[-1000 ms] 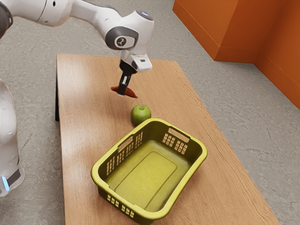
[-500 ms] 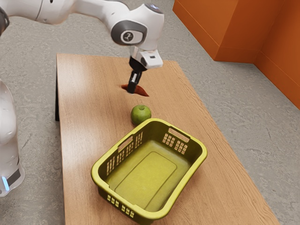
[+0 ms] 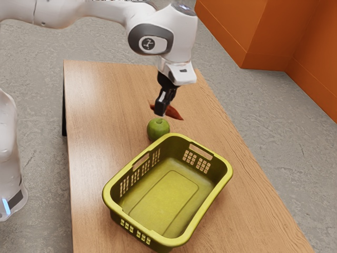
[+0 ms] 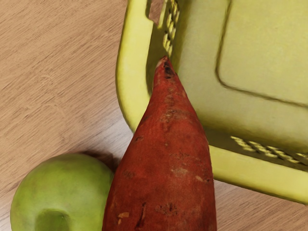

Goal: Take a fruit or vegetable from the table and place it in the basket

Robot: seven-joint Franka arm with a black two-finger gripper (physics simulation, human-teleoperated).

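- Left edge: the arm's white base [image 3: 9,142].
- Left of center: bare wooden tabletop [image 3: 100,132].
- Center: a green apple [image 3: 158,129] beside the basket.
- Above the apple, upper middle: the gripper [image 3: 160,112], clamped around the sweet potato [image 3: 174,113], off the table.
- Lower middle: the yellow-green basket [image 3: 164,197].

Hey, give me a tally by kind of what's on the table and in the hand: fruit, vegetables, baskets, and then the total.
Fruit: 1, the green apple
Vegetables: 1, the reddish sweet potato, held in the hand above the table
Baskets: 1, the yellow-green basket
Total: 3
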